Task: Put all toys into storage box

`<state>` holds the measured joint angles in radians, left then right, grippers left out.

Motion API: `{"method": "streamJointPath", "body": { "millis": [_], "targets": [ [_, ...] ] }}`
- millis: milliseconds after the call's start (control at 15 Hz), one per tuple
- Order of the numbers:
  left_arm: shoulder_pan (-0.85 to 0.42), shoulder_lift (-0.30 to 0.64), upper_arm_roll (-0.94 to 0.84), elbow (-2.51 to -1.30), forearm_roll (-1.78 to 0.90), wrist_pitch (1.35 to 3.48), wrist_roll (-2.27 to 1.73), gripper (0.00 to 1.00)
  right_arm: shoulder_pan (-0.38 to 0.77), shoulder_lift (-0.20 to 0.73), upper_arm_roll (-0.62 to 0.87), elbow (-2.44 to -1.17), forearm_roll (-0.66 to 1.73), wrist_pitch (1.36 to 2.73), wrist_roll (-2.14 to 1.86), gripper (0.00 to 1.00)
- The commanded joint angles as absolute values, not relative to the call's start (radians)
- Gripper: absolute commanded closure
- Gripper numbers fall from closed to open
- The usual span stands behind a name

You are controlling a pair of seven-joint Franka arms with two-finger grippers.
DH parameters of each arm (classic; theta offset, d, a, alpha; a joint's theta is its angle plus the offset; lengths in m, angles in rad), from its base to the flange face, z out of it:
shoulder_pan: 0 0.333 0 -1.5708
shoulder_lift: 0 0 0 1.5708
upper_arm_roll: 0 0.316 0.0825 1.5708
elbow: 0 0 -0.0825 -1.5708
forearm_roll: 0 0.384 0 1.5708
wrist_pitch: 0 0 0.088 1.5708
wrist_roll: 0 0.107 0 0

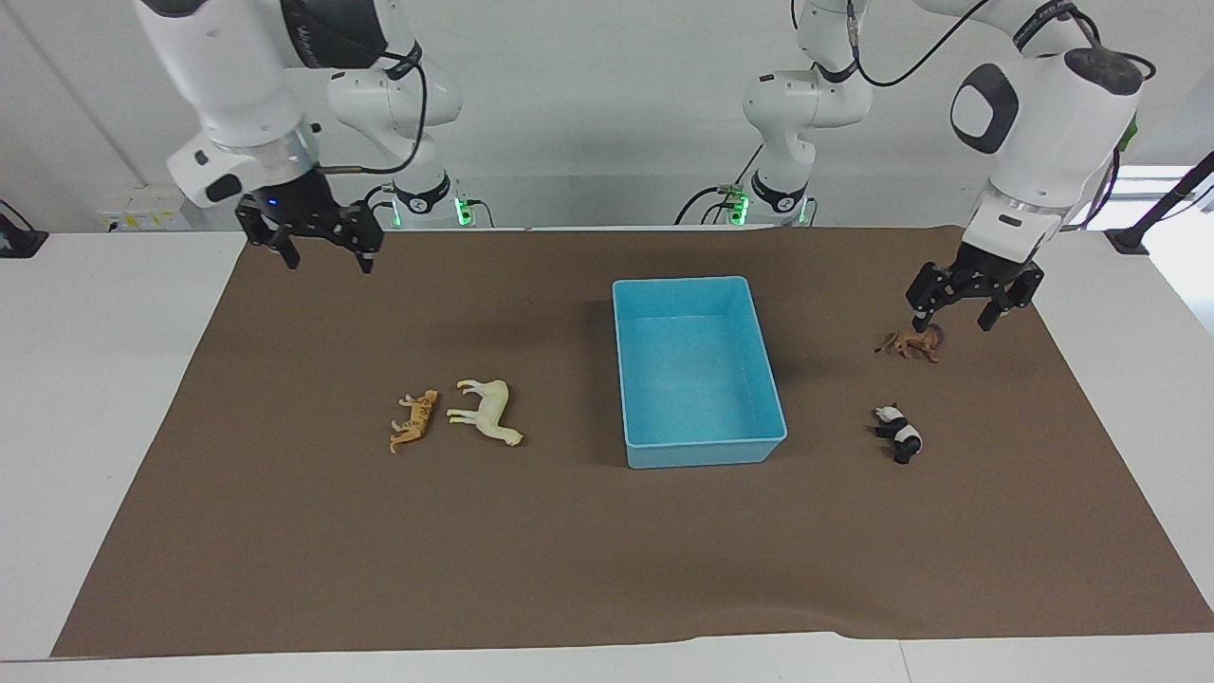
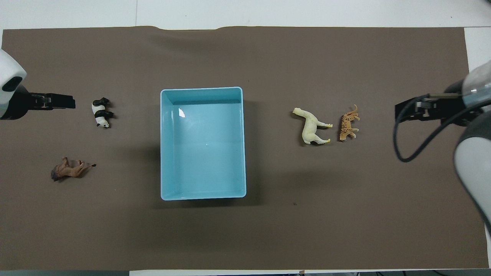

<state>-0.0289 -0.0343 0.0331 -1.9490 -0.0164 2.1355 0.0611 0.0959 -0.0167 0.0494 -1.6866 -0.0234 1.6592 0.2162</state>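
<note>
The box (image 1: 699, 370) sits a little right of centre in the facing view, on the brown mat (image 1: 607, 550), and nothing lies inside it. In the overhead view the box (image 2: 202, 142) is just left of centre.

The horse (image 1: 487, 410) lies on its side left of centre in the facing view, with the tiger (image 1: 413, 420) just beside it, toward the right arm's end of the table; the two are apart. In the overhead view the horse (image 2: 311, 126) and tiger (image 2: 348, 123) show right of centre.

The lion (image 1: 915, 342) lies at the right of the facing view, and the panda (image 1: 899, 433) below it, farther from the robots. In the overhead view the panda (image 2: 101, 112) is at the left, with the lion (image 2: 70, 169) lower down in the frame.

The left gripper (image 1: 959, 316) hangs high over the mat at the right of the facing view, its jaws spread apart and holding nothing; it is not touching any toy. In the overhead view the left gripper (image 2: 57, 101) pokes in from the left edge.

The right gripper (image 1: 324, 252) hovers at the upper left of the facing view, high over the mat, jaws apart and empty. In the overhead view the right gripper (image 2: 412, 111) shows at the right edge, beside the tiger.
</note>
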Motion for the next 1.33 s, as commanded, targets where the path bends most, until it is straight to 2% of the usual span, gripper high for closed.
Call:
{"method": "streamJointPath", "body": {
  "millis": [0,200,333,533,733,1267],
  "targets": [
    [-0.017,-0.01,0.031,-2.051,-0.002,2.287,0.072,0.0,0.152,-0.005,0.051,-1.843,-0.023,1.846,0.256,0.0],
    [-0.012,0.116,0.034,-2.056,0.005,2.471,0.072,0.0,0.237,0.118,0.051,-1.859,-0.021,1.986,0.36,0.0],
    [-0.002,0.191,0.034,-2.056,0.011,2.6,0.077,0.0,0.244,0.167,0.051,-1.891,-0.021,2.086,0.379,0.0],
    [0.035,0.253,0.031,-2.046,0.011,2.66,0.101,0.0,0.242,0.175,0.051,-2.029,-0.021,2.277,0.377,0.0],
    [0.023,0.354,0.031,-2.042,0.006,2.795,0.08,0.0,0.235,0.196,0.051,-2.092,-0.021,2.345,0.385,0.0],
    [0.0,0.373,0.028,-2.032,0.002,2.772,0.006,0.0,0.268,0.282,0.051,-2.103,-0.021,2.442,0.454,0.0]
  ]
}}
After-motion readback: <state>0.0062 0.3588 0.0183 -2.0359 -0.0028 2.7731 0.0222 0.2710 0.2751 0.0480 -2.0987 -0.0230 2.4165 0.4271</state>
